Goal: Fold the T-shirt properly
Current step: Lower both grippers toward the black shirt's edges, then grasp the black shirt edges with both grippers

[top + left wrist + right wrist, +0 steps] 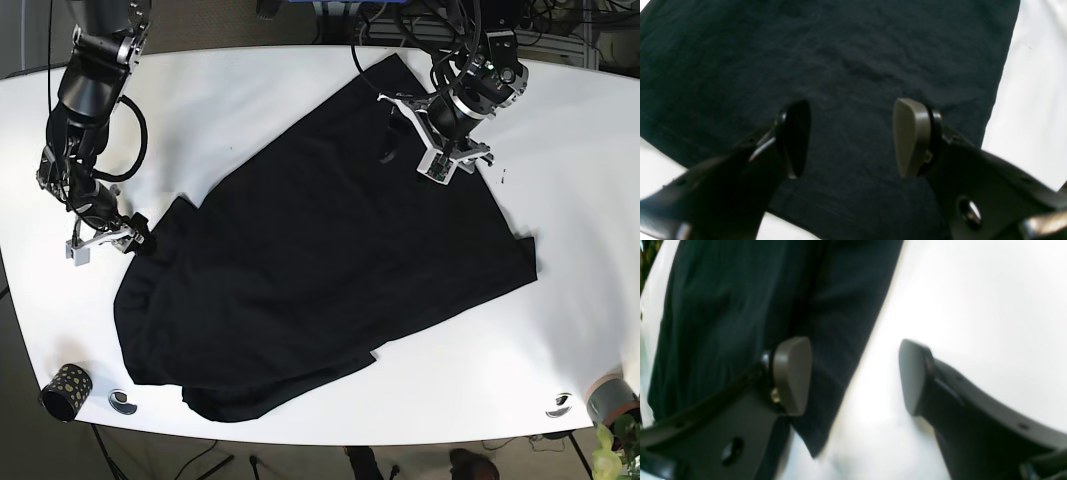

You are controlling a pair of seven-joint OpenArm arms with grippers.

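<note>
T-shirt (pixel 320 270) is lying spread diagonally across the white worktop (pixel 230 90), its long axis running between the gaping right claw (pixel 855 376) at its edge and the equally empty, parted left claw (pixel 851 136) hovering over it.

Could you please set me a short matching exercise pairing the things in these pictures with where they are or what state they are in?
Column one:
1. T-shirt
2. left gripper
3. right gripper
4. speckled cup

Column two:
a. open, at the shirt's edge on the base view's left
b. standing at the table's near-left corner in the base view
c. spread out, not yet folded
d. open, over the dark fabric near the far end of the shirt

Pairs: 1-c, 2-d, 3-a, 4-b
</note>
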